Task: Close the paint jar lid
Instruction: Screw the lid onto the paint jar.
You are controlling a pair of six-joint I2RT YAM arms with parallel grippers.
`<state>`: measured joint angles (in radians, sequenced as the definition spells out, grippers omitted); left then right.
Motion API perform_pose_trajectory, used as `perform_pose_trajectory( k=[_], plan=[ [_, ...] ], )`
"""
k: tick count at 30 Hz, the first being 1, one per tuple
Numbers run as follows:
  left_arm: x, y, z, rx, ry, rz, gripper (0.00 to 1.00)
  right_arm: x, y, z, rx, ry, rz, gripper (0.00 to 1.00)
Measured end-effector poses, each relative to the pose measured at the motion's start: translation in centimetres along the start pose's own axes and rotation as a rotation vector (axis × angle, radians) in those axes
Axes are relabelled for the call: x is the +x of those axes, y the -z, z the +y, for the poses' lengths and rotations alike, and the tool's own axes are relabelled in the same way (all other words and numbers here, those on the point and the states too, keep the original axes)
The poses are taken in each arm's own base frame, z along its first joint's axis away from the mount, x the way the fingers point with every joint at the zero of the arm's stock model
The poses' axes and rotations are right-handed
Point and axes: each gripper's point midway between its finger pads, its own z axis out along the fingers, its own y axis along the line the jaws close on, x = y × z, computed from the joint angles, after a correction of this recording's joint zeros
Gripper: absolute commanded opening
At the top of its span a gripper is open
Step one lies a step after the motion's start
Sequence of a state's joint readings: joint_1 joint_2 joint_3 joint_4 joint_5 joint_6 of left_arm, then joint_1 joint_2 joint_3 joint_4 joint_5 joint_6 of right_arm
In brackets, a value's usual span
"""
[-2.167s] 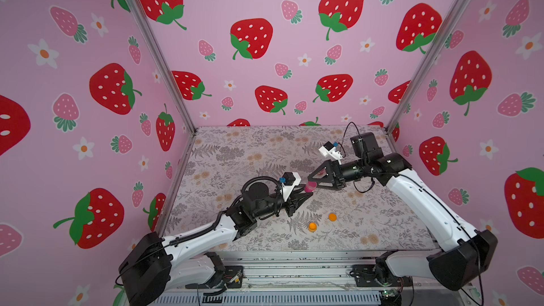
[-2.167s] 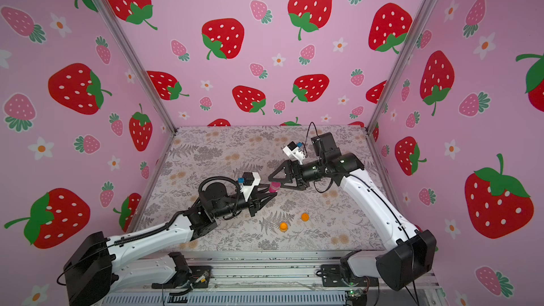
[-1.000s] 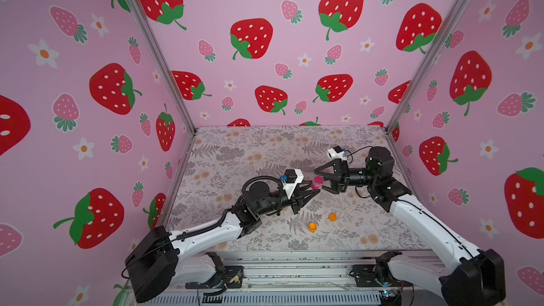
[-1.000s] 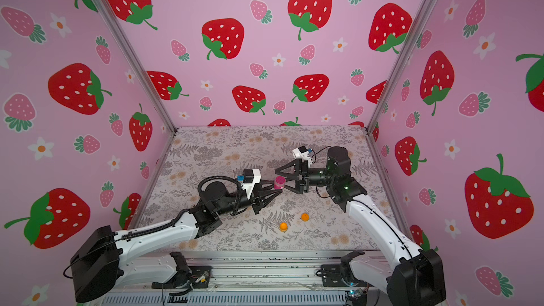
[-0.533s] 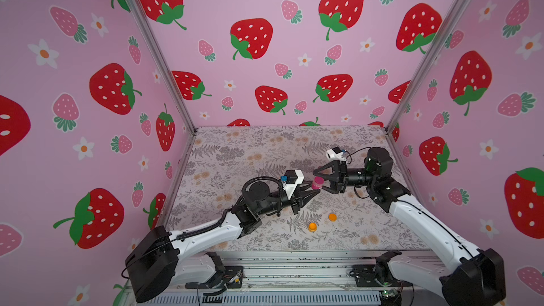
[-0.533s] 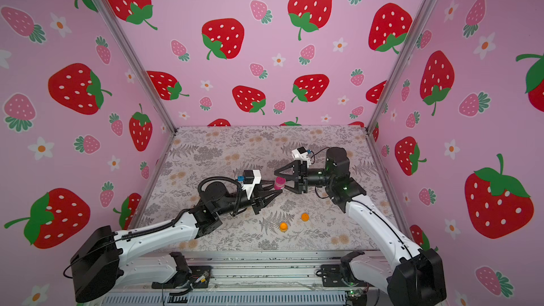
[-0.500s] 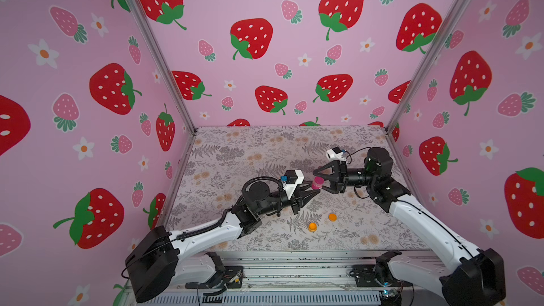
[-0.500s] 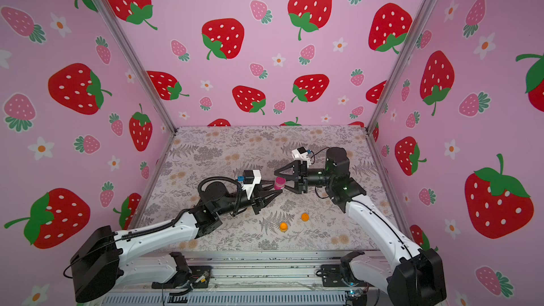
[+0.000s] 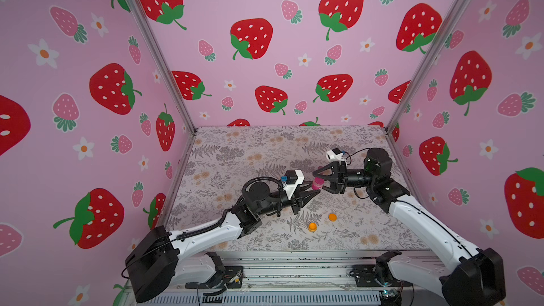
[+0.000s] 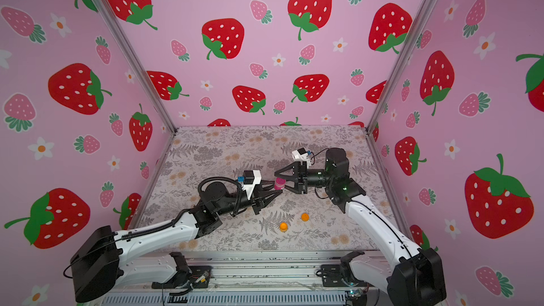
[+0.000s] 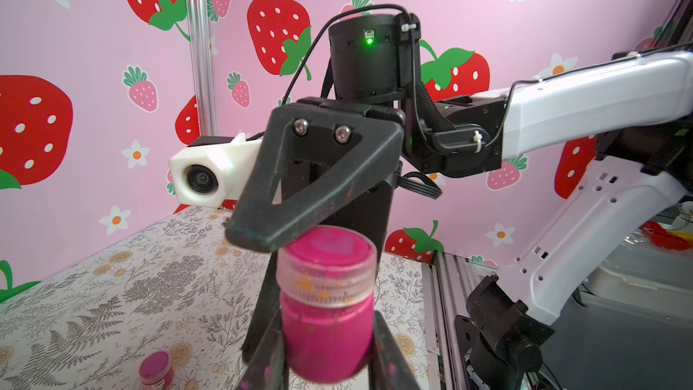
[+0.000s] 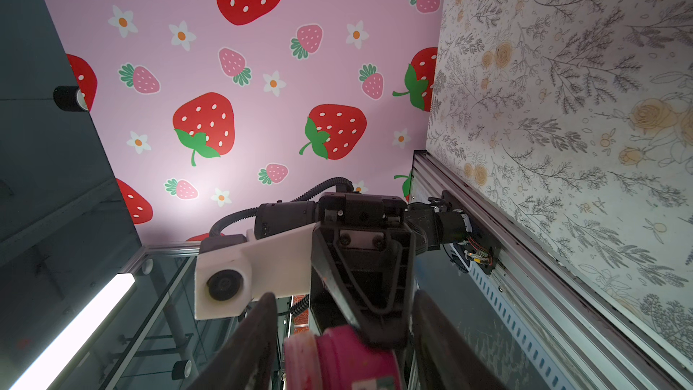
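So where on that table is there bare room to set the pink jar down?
The table is bare in a wide strip along the rear wall, and between two orange pieces and the front rail. Mid-table is crowded: left gripper and right gripper meet at the pink jar.

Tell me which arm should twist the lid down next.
Right. The right gripper has its jaws on either side of the lid, which sits on the paint jar. The left gripper is shut on the jar's body, steadying it.
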<state>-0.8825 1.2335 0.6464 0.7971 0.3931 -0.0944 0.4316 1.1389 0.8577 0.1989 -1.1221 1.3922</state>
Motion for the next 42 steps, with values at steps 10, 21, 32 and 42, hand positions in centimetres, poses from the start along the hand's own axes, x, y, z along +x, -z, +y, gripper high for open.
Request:
perform_pose_trajectory(
  k=[10, 21, 32, 42],
  plan=[
    [0.0, 0.0, -0.2, 0.004, -0.008, 0.001, 0.24, 0.0, 0.0, -0.2, 0.003, -0.005, -0.001, 0.49],
    [0.4, 0.0, -0.3, 0.008, -0.011, 0.008, 0.24, -0.3, -0.2, -0.5, 0.011, -0.009, -0.018, 0.4],
    [0.7, 0.0, -0.2, 0.004, -0.004, 0.019, 0.24, 0.3, -0.3, -1.2, 0.04, 0.006, -0.014, 0.57],
    [0.9, 0.1, 0.7, -0.029, 0.017, 0.022, 0.24, 1.2, 0.2, -0.8, 0.05, 0.044, -0.02, 0.58]
  ],
)
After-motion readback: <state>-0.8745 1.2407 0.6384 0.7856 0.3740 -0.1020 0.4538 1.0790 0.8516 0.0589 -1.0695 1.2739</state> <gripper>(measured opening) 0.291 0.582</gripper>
